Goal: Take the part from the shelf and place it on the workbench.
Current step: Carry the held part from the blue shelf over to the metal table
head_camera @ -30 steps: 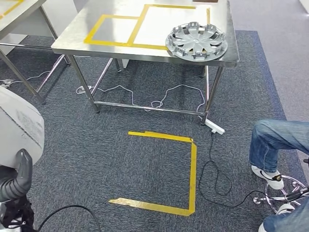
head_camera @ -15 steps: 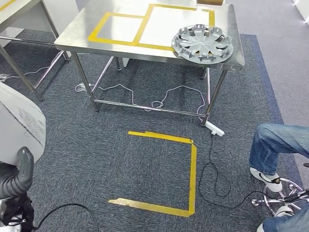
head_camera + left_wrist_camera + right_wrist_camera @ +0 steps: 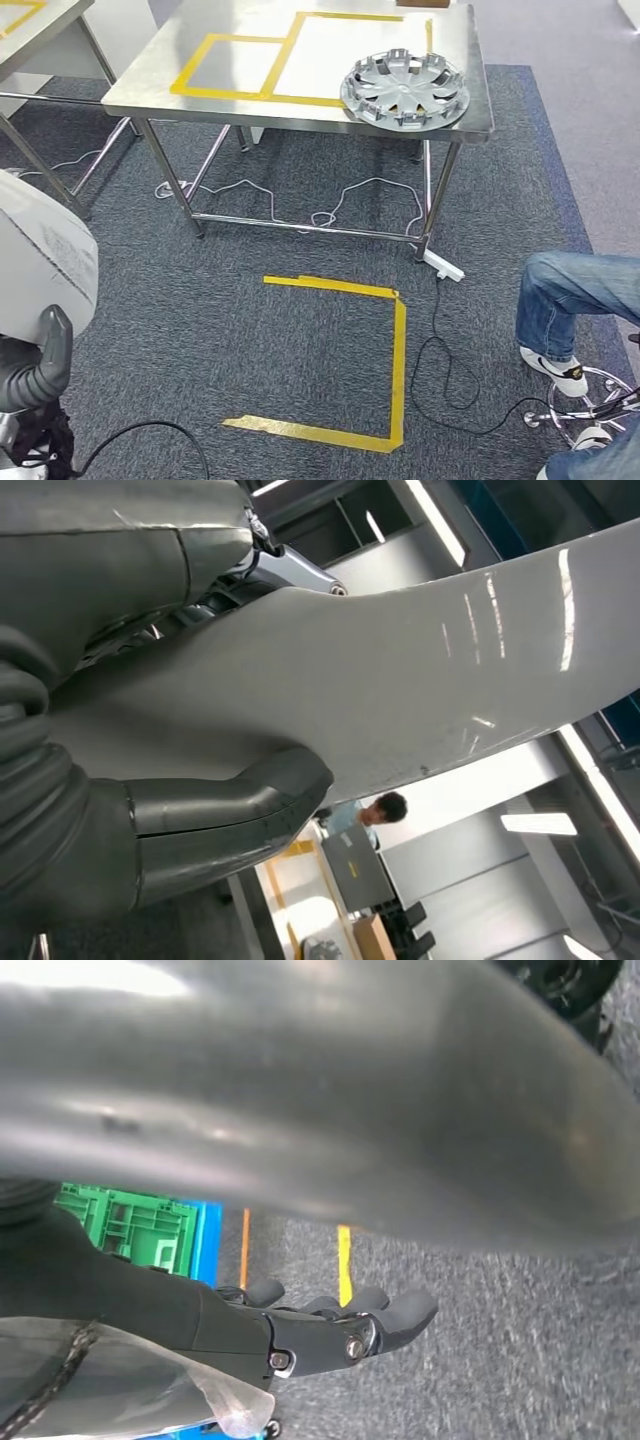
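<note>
- The left hand [image 3: 113, 810] comes in from the picture's edge, its thick grey thumb [image 3: 234, 805] pressed against a smooth, glossy grey part [image 3: 392, 680].
- The darker fingers [image 3: 128, 550] lie on the part's other face, so the hand grips it between them.
- Past the part, a person [image 3: 370, 815] stands near a table marked with yellow tape [image 3: 294, 880].
- Long ceiling lights [image 3: 434, 520] reflect as streaks on the part.

At the lower left of your head view, the left hand [image 3: 34, 375] is cut off by the frame edge, and the pale grey part [image 3: 41, 265] it grips runs out of frame too. At lower right, a seated person [image 3: 573, 300] shows legs only. In your right wrist view, a blurred grey surface [image 3: 317, 1090] crosses the top.
</note>
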Robot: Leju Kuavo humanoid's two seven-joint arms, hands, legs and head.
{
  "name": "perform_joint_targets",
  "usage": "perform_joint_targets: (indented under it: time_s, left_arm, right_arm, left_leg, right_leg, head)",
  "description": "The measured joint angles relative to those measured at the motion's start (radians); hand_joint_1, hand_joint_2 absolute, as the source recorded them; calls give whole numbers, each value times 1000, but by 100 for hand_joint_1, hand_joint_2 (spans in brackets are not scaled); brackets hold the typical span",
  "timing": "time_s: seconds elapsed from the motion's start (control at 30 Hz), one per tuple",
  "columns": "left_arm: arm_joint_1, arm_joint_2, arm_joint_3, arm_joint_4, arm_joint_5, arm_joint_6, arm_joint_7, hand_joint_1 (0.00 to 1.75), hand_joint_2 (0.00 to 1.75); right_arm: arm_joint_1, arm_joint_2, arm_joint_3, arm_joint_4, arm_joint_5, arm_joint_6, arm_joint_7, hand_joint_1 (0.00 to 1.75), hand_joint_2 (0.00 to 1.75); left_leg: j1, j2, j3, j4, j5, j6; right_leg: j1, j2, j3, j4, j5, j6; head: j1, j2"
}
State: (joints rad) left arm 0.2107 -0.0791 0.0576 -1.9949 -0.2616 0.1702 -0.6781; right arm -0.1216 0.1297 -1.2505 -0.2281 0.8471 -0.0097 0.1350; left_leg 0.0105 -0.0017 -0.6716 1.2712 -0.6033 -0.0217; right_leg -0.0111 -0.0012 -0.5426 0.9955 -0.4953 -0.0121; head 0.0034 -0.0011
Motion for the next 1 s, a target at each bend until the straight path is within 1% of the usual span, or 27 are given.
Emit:
perform_joint_targets:
  time_s: [0.03, 0.07, 0.1, 0.13, 0.17, 0.2, 0.23, 0.27, 0.33, 0.37, 0.4, 0.43, 0.47, 0.5, 0.53, 0.57, 0.6, 0.63, 0.67, 0.7, 0.73, 0.77, 0.83, 0.87, 0.9, 0.93, 1.0]
  left_arm:
    - [0, 0, 0, 2, 0, -1, 1, 175, 175]
    - [-1, 1, 0, 4, 0, -1, 2, 175, 175]
    - [-1, 1, 0, 4, 0, -1, 3, 175, 175]
    - [-2, 2, 0, 5, 0, -1, 3, 175, 175]
    - [-3, 2, 0, 5, 0, -1, 4, 175, 175]
    - [-4, 3, -1, 6, 0, 0, 5, 175, 175]
    - [-2, 3, 0, 6, 1, 2, 5, 175, 175]
    - [4, 4, 1, 6, 5, 5, 4, 175, 175]
    - [20, 5, 10, 4, 19, 10, -2, 175, 175]
    - [27, 6, 17, 3, 29, 9, -7, 175, 175]
    - [33, 6, 24, 1, 38, 5, -11, 175, 175]
    - [39, 7, 32, 0, 45, 0, -14, 175, 175]
    - [45, 7, 39, -1, 51, -5, -16, 175, 175]
    - [51, 7, 45, -1, 54, -8, -17, 175, 175]
    - [58, 7, 50, -1, 55, -11, -18, 175, 175]
    - [62, 6, 53, -1, 57, -13, -18, 175, 175]
    - [65, 6, 57, -1, 57, -15, -18, 175, 175]
    - [67, 5, 60, -1, 58, -17, -18, 175, 175]
    - [67, 5, 63, -1, 59, -18, -19, 175, 175]
    - [67, 4, 65, -1, 59, -19, -19, 175, 175]
    - [68, 4, 68, -2, 58, -20, -20, 175, 175]
    - [68, 4, 70, -2, 58, -21, -20, 175, 175]
    - [68, 3, 71, -3, 55, -23, -20, 175, 175]
    - [68, 2, 72, -3, 53, -24, -20, 175, 175]
    - [68, 2, 73, -3, 52, -25, -20, 175, 175]
    - [69, 2, 75, -4, 52, -25, -21, 175, 175]
    - [71, 2, 77, -4, 51, -25, -21, 175, 175]
  right_arm:
    - [0, 0, 0, 0, 0, 0, 0, 0, 0]
    - [1, 0, 0, 0, 0, 1, 0, 0, 0]
    - [1, 0, 0, 0, 1, 1, 0, 0, 0]
    - [1, 0, 0, 0, 1, 2, 0, 0, 0]
    - [0, 0, 0, 0, 2, 3, 1, 0, 0]
    - [0, 0, 0, 0, 4, 4, 1, 0, 0]
    - [0, 0, 0, 0, 8, 5, 1, 0, 0]
    - [-1, 0, 0, 0, 13, 6, 0, 0, 0]
    - [-2, 1, 2, 0, 23, 6, 0, 0, 0]
    - [-3, 1, 3, 0, 28, 6, 0, 0, 0]
    - [-3, 1, 4, 0, 31, 5, 1, 0, 0]
    - [-3, 1, 5, 0, 34, 4, 1, 0, 0]
    - [-3, 2, 5, 0, 36, 3, 1, 0, 0]
    - [-2, 2, 5, 0, 36, 3, 1, 0, 0]
    - [-1, 3, 5, 0, 36, 2, 2, 0, 0]
    - [0, 3, 5, 0, 36, 1, 3, 0, 0]
    - [1, 3, 5, 0, 36, 0, 4, 0, 0]
    - [1, 3, 5, 0, 36, -1, 4, 0, 0]
    - [1, 3, 5, 0, 36, -1, 4, 0, 0]
    - [-1, 3, 5, 0, 36, -1, 2, 0, 0]
    - [-1, 4, 5, 0, 36, -1, 1, 0, 0]
    - [-2, 4, 5, 0, 36, -1, -1, 0, 0]
    - [-1, 4, 5, 0, 36, -1, 0, 0, 0]
    - [0, 4, 5, 0, 36, -1, 1, 0, 0]
    - [0, 4, 5, 0, 37, -1, 2, 0, 0]
    - [0, 5, 5, 0, 37, -2, 2, 0, 0]
    - [-1, 6, 5, 0, 38, -2, 0, 0, 0]
  left_leg:
    - [0, 0, -17, 29, 2, 0]
    - [0, 0, -12, 11, 27, 1]
    - [0, 0, 9, -42, 67, 4]
    - [-1, 0, 38, -111, 107, 9]
    - [-2, 0, 67, -175, 132, 14]
    - [-4, 0, 86, -219, 142, 18]
    - [-6, 0, 95, -240, 140, 23]
    - [-8, -1, 97, -247, 133, 27]
    - [-5, -1, 102, -255, 131, 37]
    - [-2, 0, 106, -259, 130, 43]
    - [0, 0, 110, -263, 129, 48]
    - [1, 0, 113, -263, 127, 53]
    - [0, 0, 114, -263, 124, 56]
    - [-1, 0, 117, -263, 120, 58]
    - [-1, -1, 121, -262, 116, 58]
    - [-1, -3, 128, -262, 110, 58]
    - [-1, -4, 138, -262, 104, 56]
    - [-1, -5, 148, -262, 97, 53]
    - [-3, -5, 157, -261, 89, 48]
    - [-5, -5, 162, -260, 82, 43]
    - [-6, -5, 164, -259, 78, 38]
    - [-7, -5, 164, -259, 75, 33]
    - [-5, -4, 168, -258, 69, 24]
    - [-4, -4, 164, -242, 58, 18]
    - [-3, -3, 148, -205, 39, 12]
    - [-2, -2, 120, -149, 15, 7]
    - [0, -2, 42, -11, -32, 1]
  right_leg:
    - [0, 1, 3, 0, -3, -1]
    - [1, 2, 8, 0, -5, 0]
    - [1, 3, 14, 0, -9, 2]
    - [1, 4, 18, 0, -13, 4]
    - [3, 5, 22, 2, -18, 8]
    - [4, 5, 24, 2, -21, 13]
    - [6, 5, 24, 3, -24, 18]
    - [7, 4, 25, 2, -26, 23]
    - [7, 2, 25, 3, -33, 32]
    - [7, 2, 15, 23, -46, 36]
    - [6, 2, -7, 65, -66, 40]
    - [4, 2, -42, 127, -93, 42]
    - [3, 2, -85, 201, -119, 44]
    - [2, 2, -124, 261, -132, 46]
    - [1, 2, -150, 293, -128, 47]
    - [1, 1, -157, 285, -103, 47]
    - [1, 1, -143, 236, -60, 45]
    - [1, 1, -118, 168, -15, 43]
    - [3, 0, -89, 106, 17, 40]
    - [4, 0, -64, 57, 31, 37]
    - [6, 0, -50, 34, 29, 34]
    - [8, 0, -43, 28, 20, 30]
    - [6, 1, -36, 21, 14, 22]
    - [4, 1, -31, 17, 12, 16]
    - [2, 0, -25, 14, 10, 11]
    - [1, 0, -20, 12, 7, 6]
    - [1, 0, -10, 11, -2, 0]
  head:
    - [0, 0]
    - [0, 0]
    - [0, 0]
    - [0, 0]
    - [0, 0]
    - [0, 0]
    - [1, 0]
    - [1, 0]
    - [2, 0]
    - [4, 0]
    - [5, 0]
    - [7, 0]
    - [8, 0]
    - [7, 0]
    - [7, 0]
    - [8, 0]
    - [8, 0]
    - [8, 0]
    - [8, 0]
    - [8, 0]
    - [7, 0]
    - [6, 0]
    - [4, 0]
    - [2, 0]
    - [1, 0]
    - [-1, 0]
    - [-3, 0]
